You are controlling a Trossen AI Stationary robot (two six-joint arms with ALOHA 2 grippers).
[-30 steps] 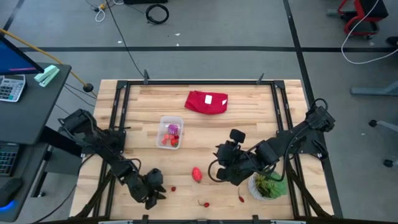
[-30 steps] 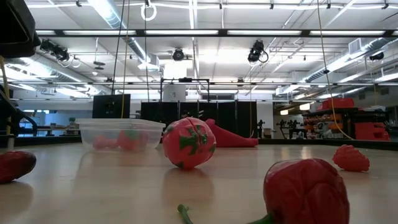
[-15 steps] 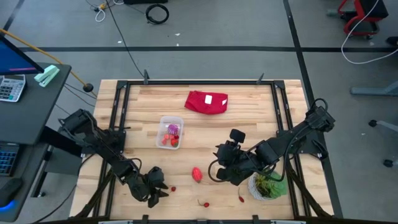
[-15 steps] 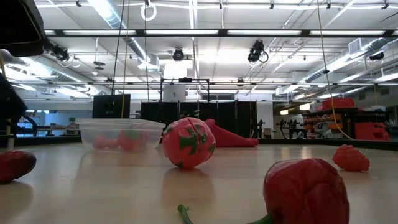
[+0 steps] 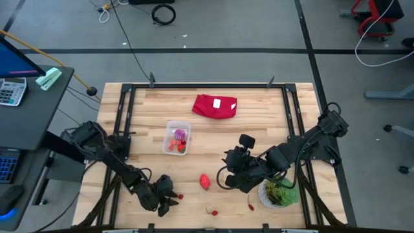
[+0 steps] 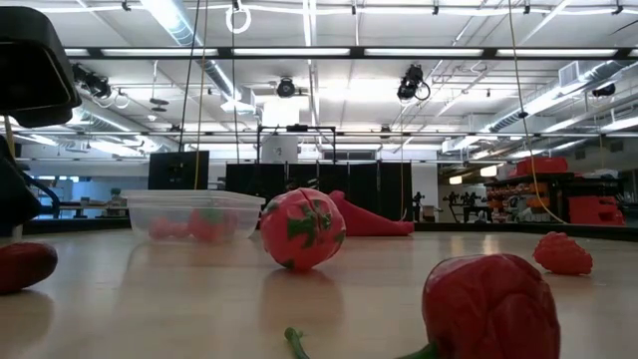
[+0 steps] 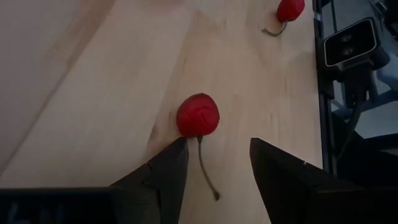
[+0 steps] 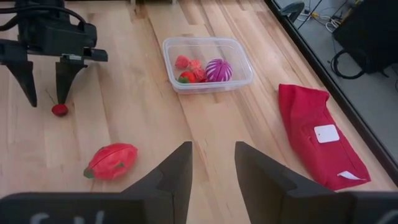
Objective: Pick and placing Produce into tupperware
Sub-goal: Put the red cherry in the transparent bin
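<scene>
Left wrist view: the left hand (image 7: 214,163), open and empty, straddles a cherry (image 7: 198,115), seemingly above it; next, lower and close.

Robotics lab in a large industrial hall

The high view shows a wooden worktable (image 5: 259,129) in a black metal frame, standing on a grey concrete floor (image 5: 226,32) marked with dark tape lines; loose cables (image 5: 163,13) lie at 12 o'clock from the table, a desk with a calculator (image 5: 11,90) and a monitor edge sits at 9 o'clock, and red chair bases (image 5: 375,16) stand at 2 o'clock. The low view looks across the tabletop into an open hall with long ceiling strip lights (image 6: 299,52), hanging spotlights (image 6: 411,85), dark equipment racks (image 6: 289,179) and red machinery (image 6: 588,204) far off.
</scene>
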